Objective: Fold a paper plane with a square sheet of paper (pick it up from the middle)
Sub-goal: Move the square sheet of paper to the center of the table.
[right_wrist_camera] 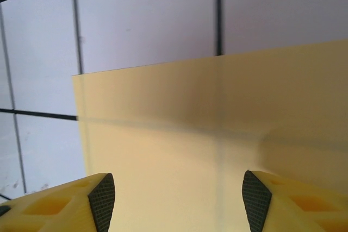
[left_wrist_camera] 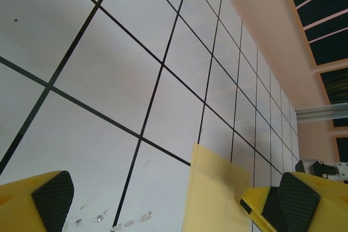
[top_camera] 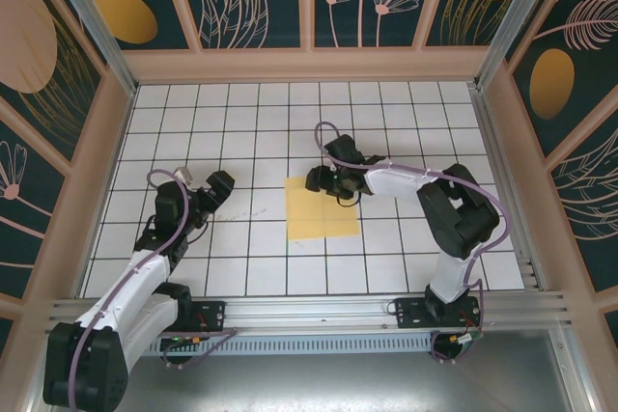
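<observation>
Left gripper [top_camera: 209,190] hangs over bare tiles on the left side of the table [top_camera: 241,123], pointing toward the centre. On its wrist camera I see both pads [left_wrist_camera: 51,195] spread wide with nothing between them; the jaws stand fully apart.

The square sheet of paper [top_camera: 322,207] lies flat near the middle of the table, apart from the left gripper and to its right. From the left wrist I get one corner of the sheet [left_wrist_camera: 212,194]. It is unfolded, and the grid lines show faintly through it.

Right gripper [top_camera: 335,181] sits over the far edge of the sheet. On the right wrist camera its fingers [right_wrist_camera: 102,196] are moderately apart, straddling the yellow paper [right_wrist_camera: 217,123] below. It grips nothing. I cannot tell whether the tips touch the sheet.
</observation>
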Tool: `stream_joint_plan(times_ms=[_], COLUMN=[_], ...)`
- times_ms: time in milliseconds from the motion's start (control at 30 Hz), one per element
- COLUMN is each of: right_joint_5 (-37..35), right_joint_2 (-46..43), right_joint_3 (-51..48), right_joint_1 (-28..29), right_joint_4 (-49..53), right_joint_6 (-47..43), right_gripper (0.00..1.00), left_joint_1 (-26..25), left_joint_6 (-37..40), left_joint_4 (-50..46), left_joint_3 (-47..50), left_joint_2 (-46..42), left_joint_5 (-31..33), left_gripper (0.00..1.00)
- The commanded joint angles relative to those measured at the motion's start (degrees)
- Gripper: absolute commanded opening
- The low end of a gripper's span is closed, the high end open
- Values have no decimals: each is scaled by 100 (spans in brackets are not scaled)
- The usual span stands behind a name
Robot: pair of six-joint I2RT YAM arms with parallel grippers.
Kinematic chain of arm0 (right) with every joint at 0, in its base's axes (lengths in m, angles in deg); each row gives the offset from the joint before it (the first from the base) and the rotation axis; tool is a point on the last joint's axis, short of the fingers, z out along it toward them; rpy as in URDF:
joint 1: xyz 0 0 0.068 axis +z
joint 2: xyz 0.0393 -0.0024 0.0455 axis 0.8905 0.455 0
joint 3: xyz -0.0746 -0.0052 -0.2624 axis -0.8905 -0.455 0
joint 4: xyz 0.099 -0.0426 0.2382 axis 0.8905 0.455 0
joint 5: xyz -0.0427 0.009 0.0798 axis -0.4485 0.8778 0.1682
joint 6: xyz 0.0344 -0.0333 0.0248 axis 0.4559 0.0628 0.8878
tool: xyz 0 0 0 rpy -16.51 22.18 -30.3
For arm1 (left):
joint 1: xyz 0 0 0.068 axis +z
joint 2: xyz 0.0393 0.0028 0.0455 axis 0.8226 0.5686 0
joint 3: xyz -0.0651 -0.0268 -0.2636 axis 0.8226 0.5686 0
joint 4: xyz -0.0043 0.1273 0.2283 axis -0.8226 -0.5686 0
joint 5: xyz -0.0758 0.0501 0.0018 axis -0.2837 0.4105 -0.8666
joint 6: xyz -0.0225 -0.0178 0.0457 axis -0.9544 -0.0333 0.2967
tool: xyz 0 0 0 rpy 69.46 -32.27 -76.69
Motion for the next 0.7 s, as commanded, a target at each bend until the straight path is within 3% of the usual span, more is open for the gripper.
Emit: stream_joint_plan(times_ms=[0, 100, 267, 667], right_joint_5=[-40, -298, -246, -1068], right_joint_2=[190, 323, 364, -79], right_joint_3=[430, 473, 143, -865], right_joint_1=[287, 444, 442, 449], right_joint_4=[200, 347, 155, -127], right_joint_6=[76, 154, 337, 2035], right_gripper=[65, 66, 66, 66], left_joint_1=[-33, -34, -31, -33], left_joint_6=[312, 691, 695, 242], left_joint_4=[-19, -472, -246, 544], left_joint_3=[-181, -387, -301, -62], left_joint_2=[-10, -131, -353, -51], left_joint_5=[112, 526, 616, -20], left_gripper=[99, 99, 99, 99])
